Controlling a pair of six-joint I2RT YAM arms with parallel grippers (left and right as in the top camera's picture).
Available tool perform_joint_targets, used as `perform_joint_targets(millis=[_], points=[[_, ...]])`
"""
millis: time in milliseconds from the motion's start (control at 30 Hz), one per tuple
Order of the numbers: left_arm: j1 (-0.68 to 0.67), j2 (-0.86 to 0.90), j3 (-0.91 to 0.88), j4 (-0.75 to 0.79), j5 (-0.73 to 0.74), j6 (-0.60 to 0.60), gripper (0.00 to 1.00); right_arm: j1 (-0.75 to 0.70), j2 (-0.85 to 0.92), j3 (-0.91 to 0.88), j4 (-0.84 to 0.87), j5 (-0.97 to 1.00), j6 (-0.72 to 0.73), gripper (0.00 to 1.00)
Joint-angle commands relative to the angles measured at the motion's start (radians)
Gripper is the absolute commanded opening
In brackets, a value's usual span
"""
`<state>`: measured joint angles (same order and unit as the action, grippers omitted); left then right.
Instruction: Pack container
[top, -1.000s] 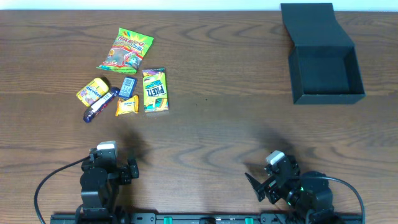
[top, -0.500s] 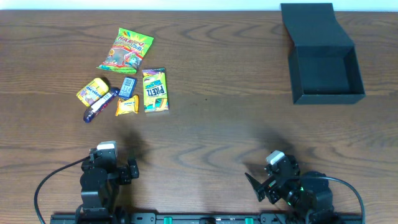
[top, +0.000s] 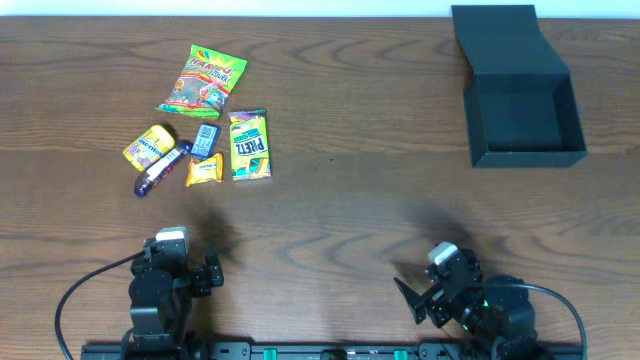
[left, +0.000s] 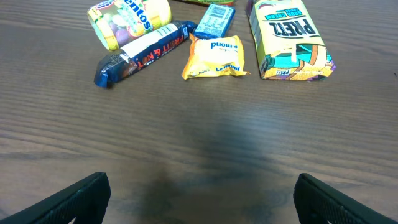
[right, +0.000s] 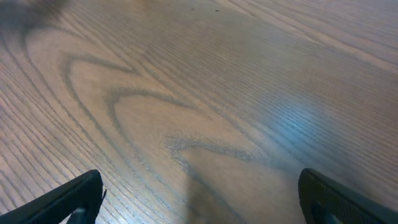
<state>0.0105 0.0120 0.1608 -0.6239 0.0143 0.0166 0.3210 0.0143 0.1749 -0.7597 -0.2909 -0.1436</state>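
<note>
The container (top: 524, 112) is a matte black box at the far right, open, its flap lid (top: 500, 38) lying back. Several snack packets lie at the far left: a Haribo bag (top: 203, 81), a yellow Pretz box (top: 248, 145) (left: 288, 37), a Mentos packet (top: 149, 146) (left: 129, 20), a dark blue bar (top: 160, 169) (left: 143, 52), a small blue packet (top: 206, 138) and a yellow lemon packet (top: 203, 170) (left: 214, 56). My left gripper (top: 172, 272) (left: 202, 202) is open and empty, near the front edge below the snacks. My right gripper (top: 432, 283) (right: 199, 199) is open and empty over bare wood.
The wooden table (top: 360, 190) runs between the snacks and the box. A mounting rail (top: 330, 350) lies along the front edge behind both arms.
</note>
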Motion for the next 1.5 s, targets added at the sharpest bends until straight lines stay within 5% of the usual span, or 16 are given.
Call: perform_joint_targets(millis=[0, 200, 300, 633, 767, 1133, 1467], points=[[0.002, -0.008, -0.007, -0.003, -0.025, 0.006, 0.95, 0.016, -0.009, -0.003, 0.001, 0.007, -0.018, 0.99], [0.002, -0.008, -0.007, -0.003, -0.025, 0.006, 0.95, 0.016, -0.009, -0.003, 0.003, 0.007, -0.018, 0.99], [0.002, -0.008, -0.007, -0.003, -0.025, 0.006, 0.95, 0.016, -0.009, -0.003, 0.047, 0.007, 0.092, 0.99], [0.002, -0.008, -0.007, -0.003, -0.025, 0.006, 0.95, 0.016, -0.009, -0.003, 0.251, 0.029, 0.971, 0.99], [0.002, -0.008, -0.007, -0.003, -0.025, 0.006, 0.95, 0.016, -0.009, -0.003, 0.251, 0.029, 1.185, 0.99], [0.002, -0.008, -0.007, -0.003, -0.025, 0.006, 0.95, -0.029, 0.028, -0.003, 0.456, 0.066, 1.057, 0.99], [0.002, -0.008, -0.007, -0.003, -0.025, 0.006, 0.95, -0.183, 0.408, 0.021, 0.682, 0.029, 0.904, 0.96]])
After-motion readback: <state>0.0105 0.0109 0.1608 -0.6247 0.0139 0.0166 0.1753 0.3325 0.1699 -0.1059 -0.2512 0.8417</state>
